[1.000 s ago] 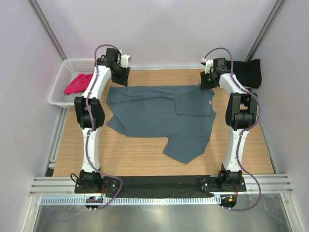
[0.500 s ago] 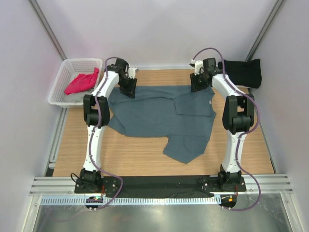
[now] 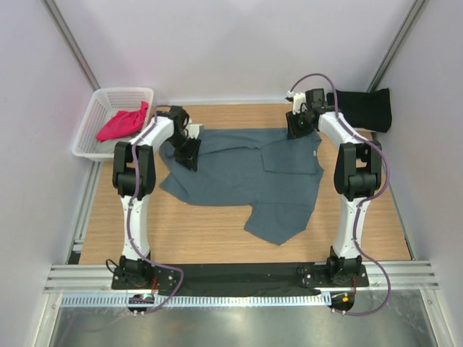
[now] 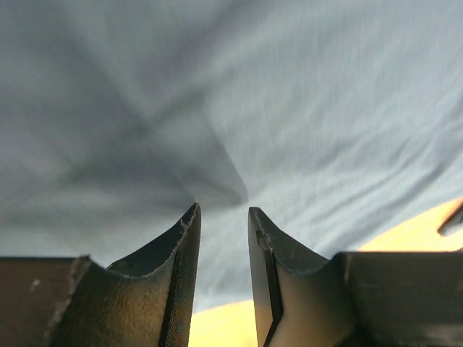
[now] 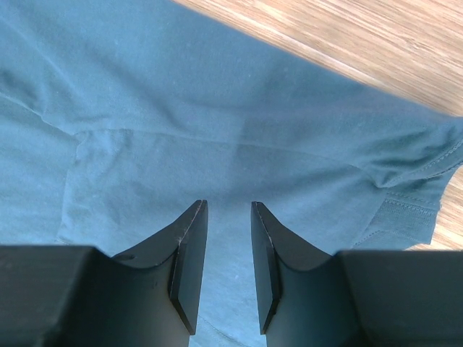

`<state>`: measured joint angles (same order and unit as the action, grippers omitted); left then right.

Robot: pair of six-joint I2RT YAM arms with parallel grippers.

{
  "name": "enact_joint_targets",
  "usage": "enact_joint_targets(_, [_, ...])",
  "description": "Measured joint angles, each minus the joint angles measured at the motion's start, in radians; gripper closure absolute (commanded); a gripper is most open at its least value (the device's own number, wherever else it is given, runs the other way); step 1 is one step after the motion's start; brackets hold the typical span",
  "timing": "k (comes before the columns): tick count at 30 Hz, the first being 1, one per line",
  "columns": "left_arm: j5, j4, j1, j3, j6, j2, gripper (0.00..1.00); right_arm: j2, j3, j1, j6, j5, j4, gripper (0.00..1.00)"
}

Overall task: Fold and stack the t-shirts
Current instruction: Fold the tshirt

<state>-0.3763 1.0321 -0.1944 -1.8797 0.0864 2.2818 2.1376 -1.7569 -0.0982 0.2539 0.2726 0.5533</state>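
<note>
A slate blue-grey t-shirt (image 3: 246,177) lies spread across the wooden table (image 3: 217,231), one sleeve pointing toward the near edge. My left gripper (image 3: 187,155) hovers over its left part, jaws open a little with only cloth beneath them (image 4: 222,210). My right gripper (image 3: 295,130) is over the shirt's far edge, also slightly open and empty (image 5: 228,204); the blue-grey cloth (image 5: 181,94) fills that view. A black t-shirt (image 3: 365,108) lies folded at the back right. A magenta-pink t-shirt (image 3: 121,123) lies in the basket on some light grey cloth (image 3: 107,147).
The white mesh basket (image 3: 90,116) stands off the table's back left corner. Grey walls close in the back and both sides. Bare wood (image 5: 362,43) shows beyond the shirt's far edge in the right wrist view.
My left gripper has moved from the back left corner, near the basket, toward me and onto the shirt's left part. My right gripper shifted slightly left over the far edge, then held.
</note>
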Motion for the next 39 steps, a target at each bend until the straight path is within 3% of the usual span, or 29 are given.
enact_joint_targets(17, [0.125,-0.018,0.046,0.394,0.028,-0.463,0.61,-0.154,0.251,-0.019,-0.001,0.026,0.000,0.63])
enact_joint_targets(24, [0.193,-0.031,0.051,0.504,0.067,-0.458,0.62,-0.069,0.155,-0.019,-0.001,0.026,-0.003,0.63])
enact_joint_targets(39, [0.209,-0.084,0.086,0.428,0.079,-0.259,0.61,0.057,0.017,-0.019,-0.003,-0.004,-0.008,0.63])
